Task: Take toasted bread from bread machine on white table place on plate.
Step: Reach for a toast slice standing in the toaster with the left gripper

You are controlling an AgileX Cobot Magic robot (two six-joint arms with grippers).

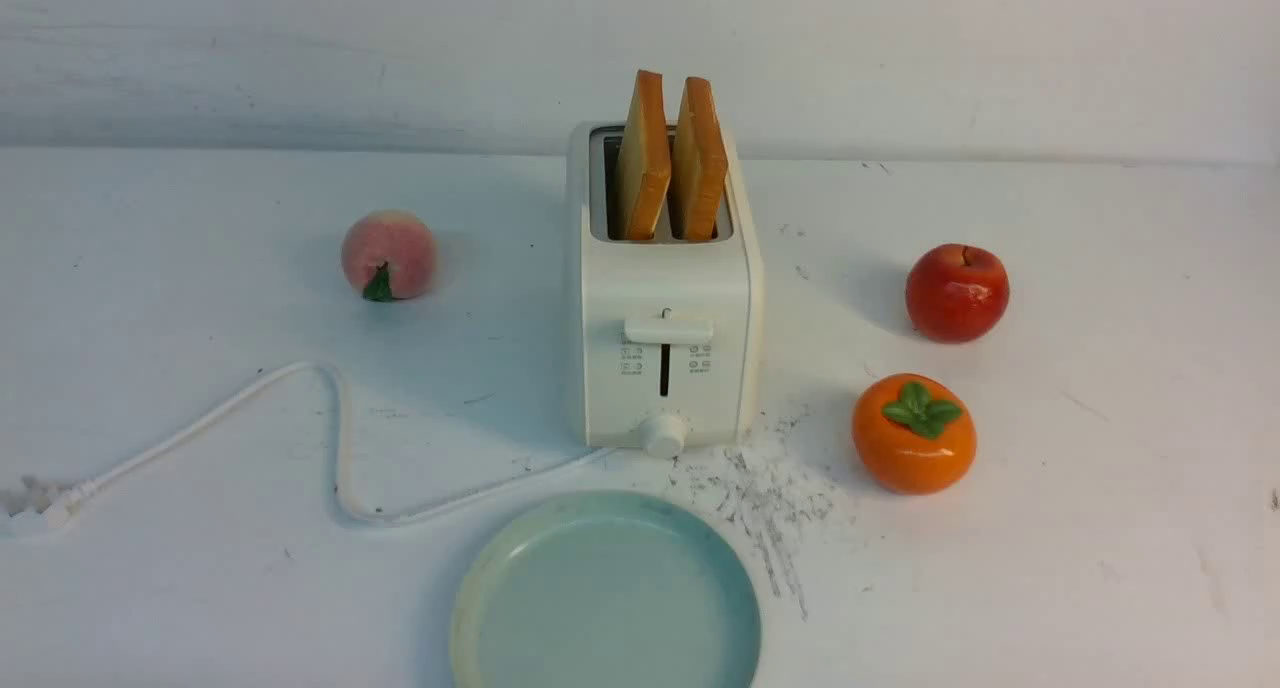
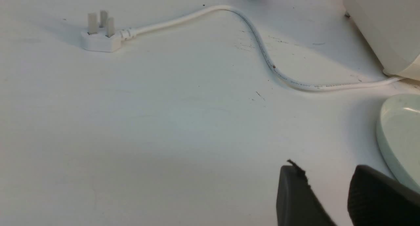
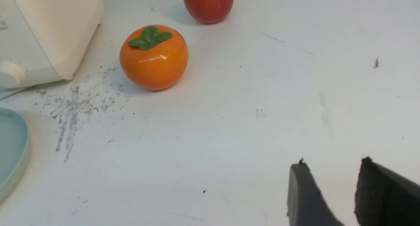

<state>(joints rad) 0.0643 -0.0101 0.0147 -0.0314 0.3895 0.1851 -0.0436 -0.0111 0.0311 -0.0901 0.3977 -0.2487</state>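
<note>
Two golden square toast slices (image 1: 645, 158) stand in the white boxy toaster (image 1: 660, 348), upper middle of the front view; with left gripper (image 2: 328, 199) and right gripper (image 3: 334, 199) both spread and empty, a crooked pull might tip it or miss the round blue-green plate (image 1: 600, 618).

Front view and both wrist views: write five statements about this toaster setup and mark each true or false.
1. Both slices of toasted bread stand in the bread machine's slots. True.
2. The plate holds one slice. False: nothing lies on it.
3. The persimmon sits on the robot's left of the bread machine. False: it is on the right, near the apple.
4. The plug lies loose on the white table. True.
5. The right gripper grips the apple. False: it is open, holding nothing.
</note>
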